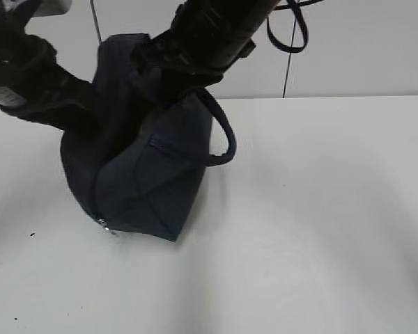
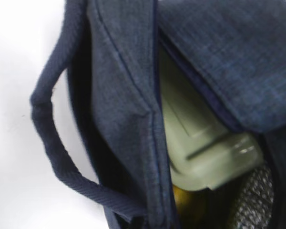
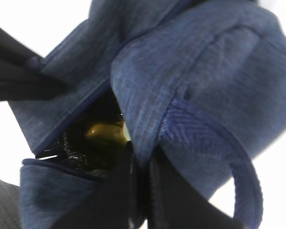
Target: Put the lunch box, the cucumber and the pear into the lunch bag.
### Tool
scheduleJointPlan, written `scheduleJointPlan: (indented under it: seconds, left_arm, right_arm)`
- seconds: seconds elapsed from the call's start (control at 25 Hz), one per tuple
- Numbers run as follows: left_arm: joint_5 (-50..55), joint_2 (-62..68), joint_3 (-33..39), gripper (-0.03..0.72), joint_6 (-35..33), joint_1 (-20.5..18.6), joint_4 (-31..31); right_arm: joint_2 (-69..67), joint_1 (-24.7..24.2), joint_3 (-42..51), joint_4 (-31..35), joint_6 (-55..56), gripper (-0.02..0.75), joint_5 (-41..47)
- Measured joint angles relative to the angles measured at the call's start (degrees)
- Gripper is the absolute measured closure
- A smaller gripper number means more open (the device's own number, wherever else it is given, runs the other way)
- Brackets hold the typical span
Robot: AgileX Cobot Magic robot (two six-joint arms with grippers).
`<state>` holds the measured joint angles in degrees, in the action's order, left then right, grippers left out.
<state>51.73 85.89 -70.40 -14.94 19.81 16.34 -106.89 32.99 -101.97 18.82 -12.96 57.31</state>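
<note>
Dark navy woven lunch bag [image 1: 143, 174], pale sage-green lunch box [image 2: 200, 148] lid, yellow-orange pear [image 3: 104, 131], white table [image 1: 320, 223]

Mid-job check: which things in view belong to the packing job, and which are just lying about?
Job items:
lunch bag
lunch box, inside the bag
pear, inside the bag
cucumber: not visible

Just there:
white table
black cable behind the arms

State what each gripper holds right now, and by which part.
Both arms are at the top of the lunch bag. The right gripper pinches the bag's fabric beside the opening. The left gripper also pinches the bag's fabric beside the opening.
</note>
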Motion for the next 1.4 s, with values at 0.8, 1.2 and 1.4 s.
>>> scheduleJointPlan:
  seconds: [0.8,1.2,1.4]
  left_arm:
    - [3.14,9.04,-8.2,0.683,-0.38,3.69,0.01]
    - [2.99,11.79,-8.34,0.683,-0.62,5.02,1.3]
    - [4.26,11.95,-8.34,0.683,-1.82,5.02,2.15]
  right_arm:
    - [5.29,-6.28,15.89,-0.46,1.46,0.731,-9.45]
    - [5.38,-6.63,20.56,1.01,1.46,0.732,-12.49]
    - [4.86,-6.63,22.13,6.38,-2.75,0.708,-15.22]
